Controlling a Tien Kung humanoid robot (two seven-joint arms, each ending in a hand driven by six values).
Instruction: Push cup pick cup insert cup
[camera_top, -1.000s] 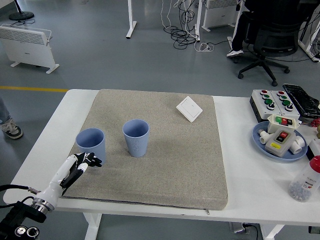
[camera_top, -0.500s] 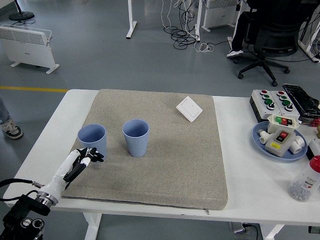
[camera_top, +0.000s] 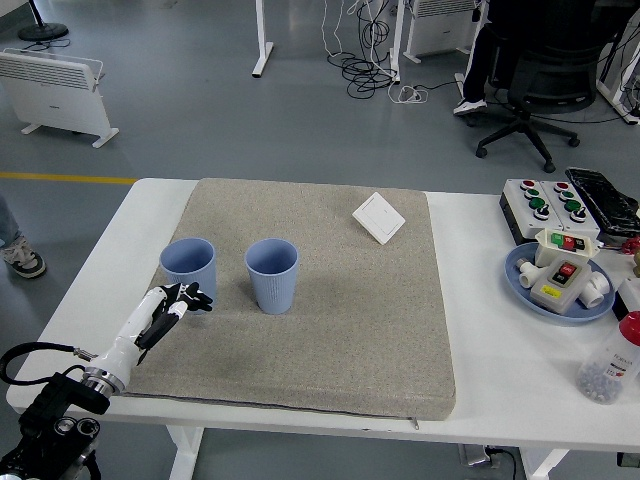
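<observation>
Left hand (camera_top: 170, 306) against left cup (camera_top: 188, 269), second cup (camera_top: 272, 275) beside.

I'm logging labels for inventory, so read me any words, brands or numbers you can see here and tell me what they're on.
No text can be read.
Yellow label on the switch box in the blue plate: print too small.
Label on the clear plastic bottle with the red cap: blurred.
Two blue paper cups and white wall switch plate: no print visible.

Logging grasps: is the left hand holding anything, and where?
Nothing is held: the left hand only meets the left cup low on its near side.
</observation>
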